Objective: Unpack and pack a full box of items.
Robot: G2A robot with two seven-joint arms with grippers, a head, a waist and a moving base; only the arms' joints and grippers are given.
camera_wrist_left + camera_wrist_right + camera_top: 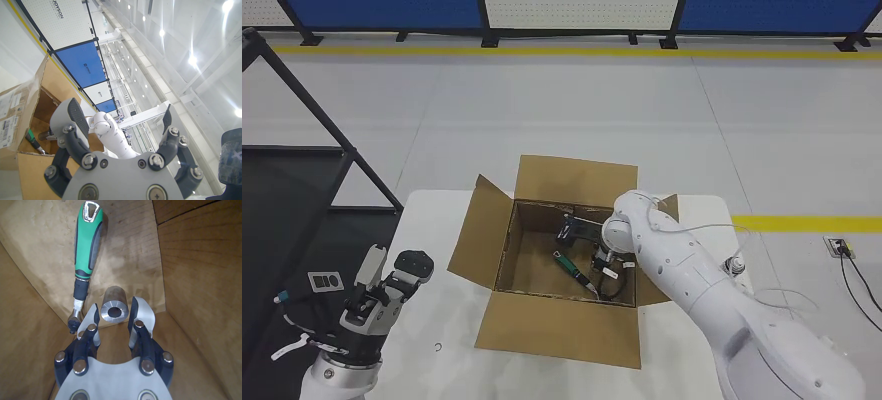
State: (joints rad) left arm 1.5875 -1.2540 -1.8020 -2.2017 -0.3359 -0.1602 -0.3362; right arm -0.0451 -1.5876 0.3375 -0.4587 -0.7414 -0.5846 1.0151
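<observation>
An open cardboard box [542, 325] stands mid-table. Inside it lie a green-handled ratchet wrench [86, 247] and a short hollow metal cylinder [114, 311], side by side on the box floor [132, 256]. My right gripper [115, 303] is down in the box, open, with one finger on each side of the cylinder's near end and a thin gap at both pads. In the top view the right arm [662, 250] reaches over the box's right wall and the ratchet [570, 266] shows below it. My left gripper [121, 111] is open and holds nothing, beside the box [47, 79].
The box's flaps are folded outward on all sides [480, 240]. A dark part of the right hand is near the box's back wall. The left arm [377, 285] rests at the table's left edge, next to a black frame [332, 170]. White tabletop [442, 360] shows in front.
</observation>
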